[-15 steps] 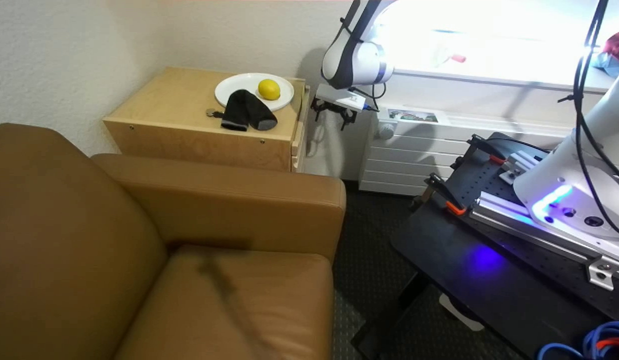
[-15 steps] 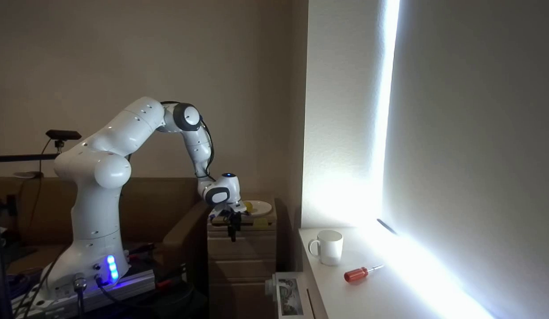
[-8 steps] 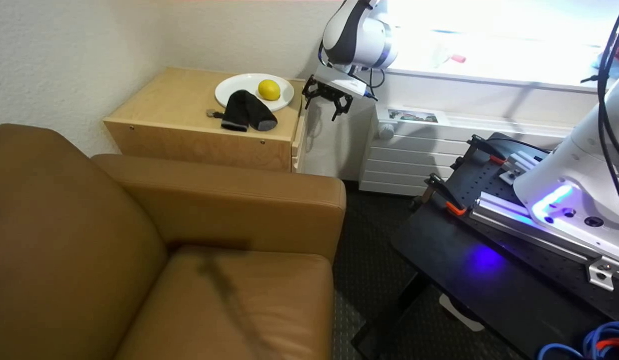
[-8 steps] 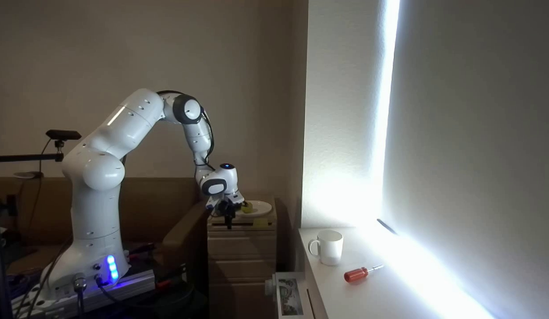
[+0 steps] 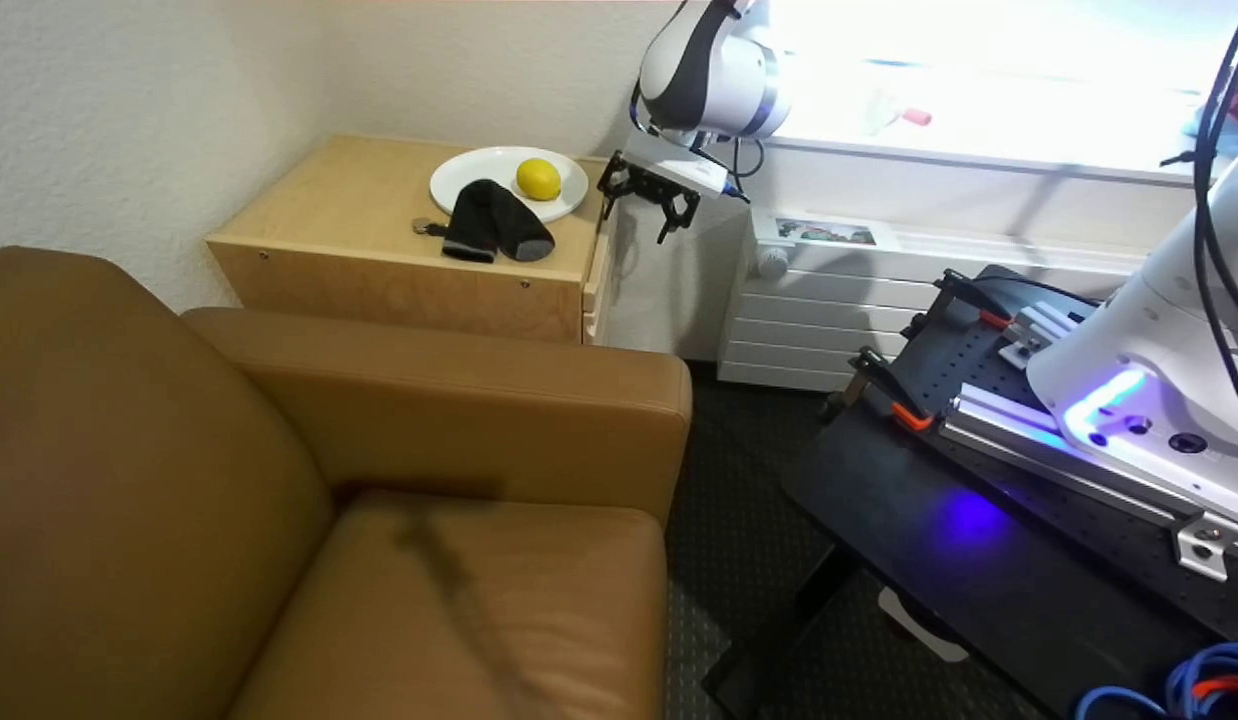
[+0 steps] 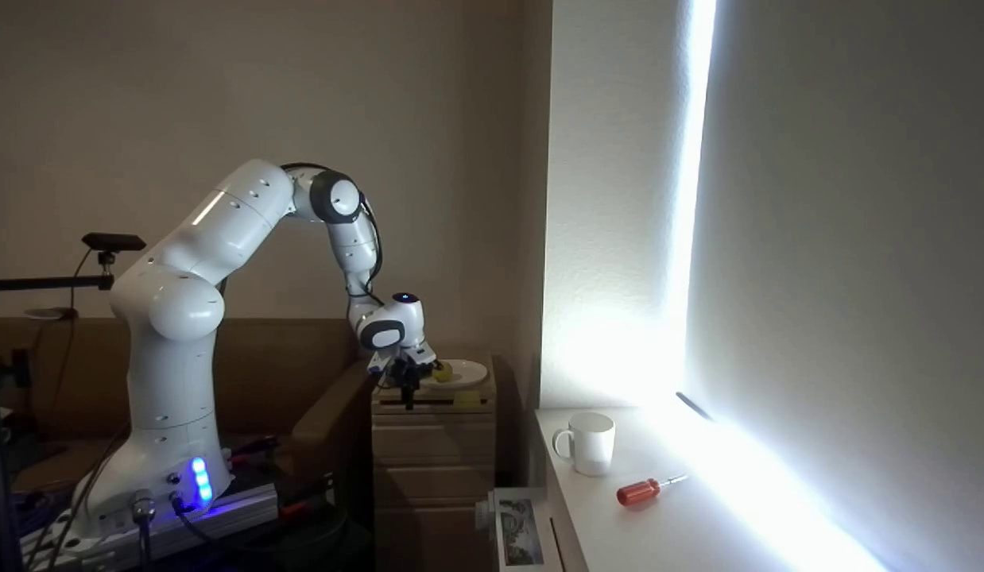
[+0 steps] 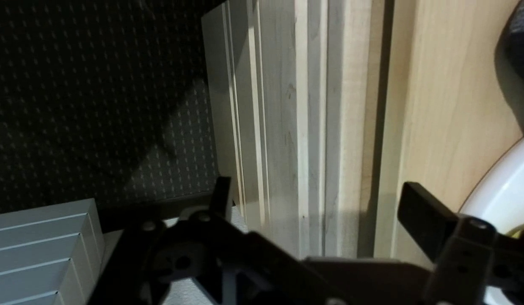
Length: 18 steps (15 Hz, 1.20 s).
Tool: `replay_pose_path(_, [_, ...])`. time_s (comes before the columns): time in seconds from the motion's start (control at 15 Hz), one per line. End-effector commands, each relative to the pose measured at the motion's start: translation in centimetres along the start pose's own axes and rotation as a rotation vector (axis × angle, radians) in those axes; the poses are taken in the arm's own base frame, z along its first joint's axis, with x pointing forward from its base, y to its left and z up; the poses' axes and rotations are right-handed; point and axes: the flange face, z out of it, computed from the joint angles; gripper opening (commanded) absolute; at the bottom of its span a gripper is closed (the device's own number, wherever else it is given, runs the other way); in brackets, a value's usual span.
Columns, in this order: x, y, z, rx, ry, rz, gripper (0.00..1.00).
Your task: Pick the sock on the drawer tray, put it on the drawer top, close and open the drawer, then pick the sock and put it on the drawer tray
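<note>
Wrist view: gripper (image 7: 316, 192) spread, nothing held; drawer (image 7: 353, 106) seen mid-frame between jaws, long edge running top to bottom; sock (image 7: 520, 46) at upper right edge. Drawer likely next.

Drawer top (image 5: 364, 205) in both exterior views, wrist view close, downward

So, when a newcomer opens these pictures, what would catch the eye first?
Probably the yellow fruit on the white plate, with the black sock at the plate's edge, on the drawer top. Next, perhaps, the glaring strip of light right of centre in an exterior view. The open fingers near the cabinet front may follow.
</note>
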Motion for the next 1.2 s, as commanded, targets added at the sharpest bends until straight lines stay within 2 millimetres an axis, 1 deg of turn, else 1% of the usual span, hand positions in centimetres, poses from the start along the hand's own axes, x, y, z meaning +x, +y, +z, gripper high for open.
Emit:
replay_pose_path(0.0, [-0.8,-0.9,1.6,0.001,0.006,0.012,1.00])
replay_pose_path(0.2, [-0.8,-0.5,2.6,-0.043,0.021,0.027,1.00])
replay_pose_path(0.33, [-0.4,-0.1,2.6,-0.065,0.045,0.054,1.00])
replay_pose_path(0.4, [-0.9,-0.2,2.4,-0.049,0.030,0.034,1.00])
replay_pose_path(0.67, [-0.6,0.0,2.6,-0.060,0.048,0.046,1.00])
replay_pose_path(0.93, [-0.7,0.1,4.1,-0.078,0.035,0.061,1.00])
replay_pose_path(1.13, [-0.9,-0.3,4.7,-0.064,0.025,0.064,1.00])
